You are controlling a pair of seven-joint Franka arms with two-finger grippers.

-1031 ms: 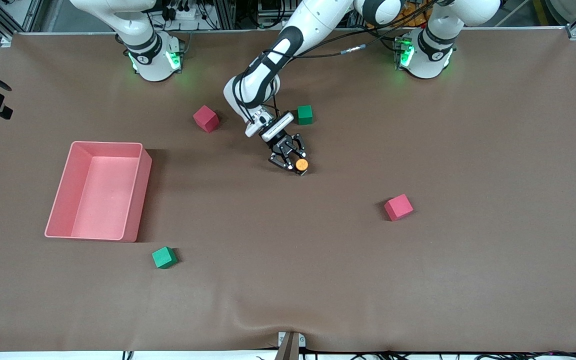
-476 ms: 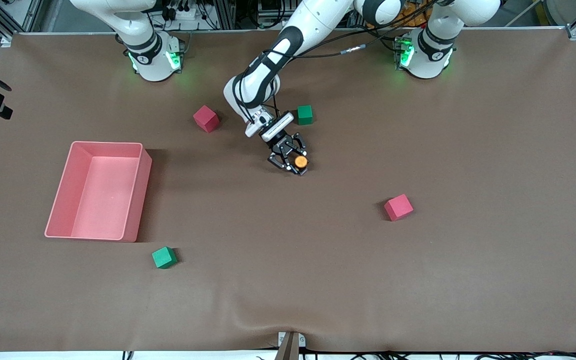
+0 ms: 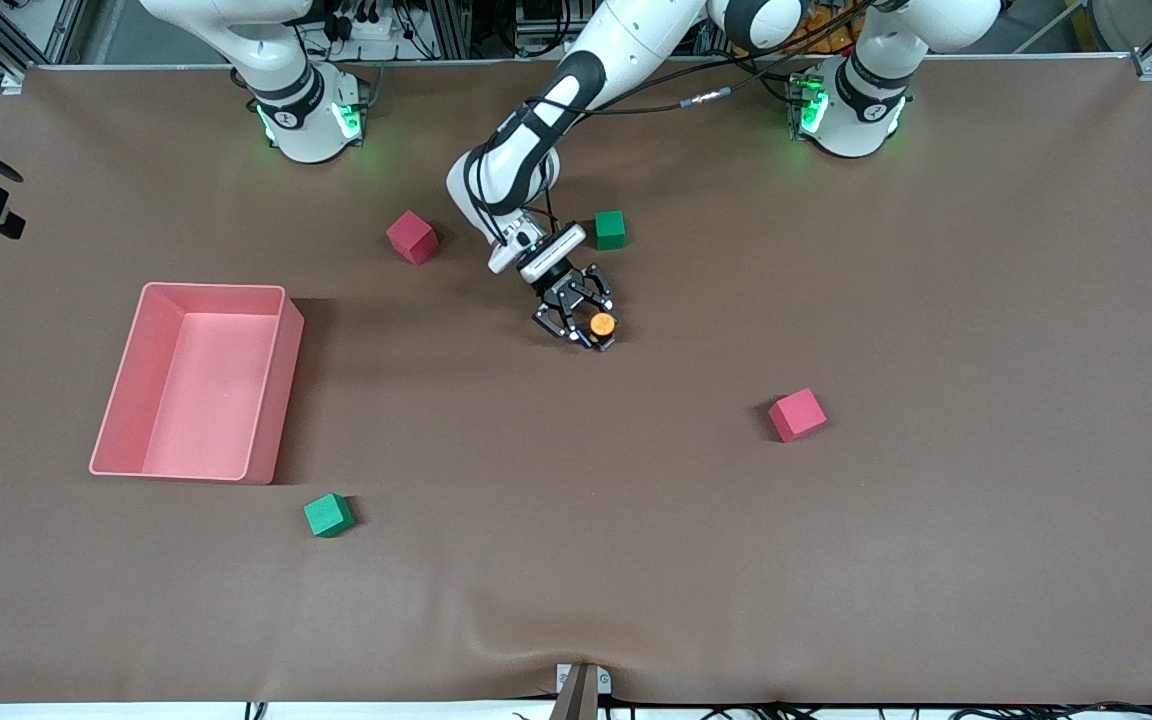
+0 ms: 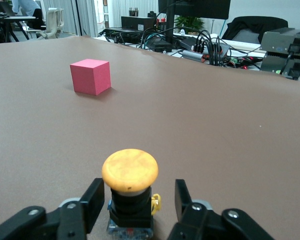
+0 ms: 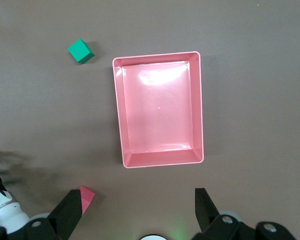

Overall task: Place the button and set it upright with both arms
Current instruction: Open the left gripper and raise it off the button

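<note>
The button (image 3: pixel 602 324) has a round orange cap and a black body and stands upright on the brown table mid-way along it. In the left wrist view the button (image 4: pixel 130 172) sits between my left gripper's fingers (image 4: pixel 92 197), with a gap on each side. My left gripper (image 3: pixel 591 333) is open around it, low at the table. My right gripper (image 5: pixel 138 197) is open and empty, high over the pink bin (image 5: pixel 160 161); it shows partly at the left edge of the front view.
The pink bin (image 3: pixel 276 400) stands toward the right arm's end. Red cubes (image 3: pixel 411 237) (image 3: pixel 797 414) and green cubes (image 3: pixel 610 229) (image 3: pixel 328 515) lie scattered. A red cube (image 4: pixel 91 76) shows ahead in the left wrist view.
My left gripper and the button between its fingers have shifted very slightly toward the robots' bases. Nothing else has moved.
</note>
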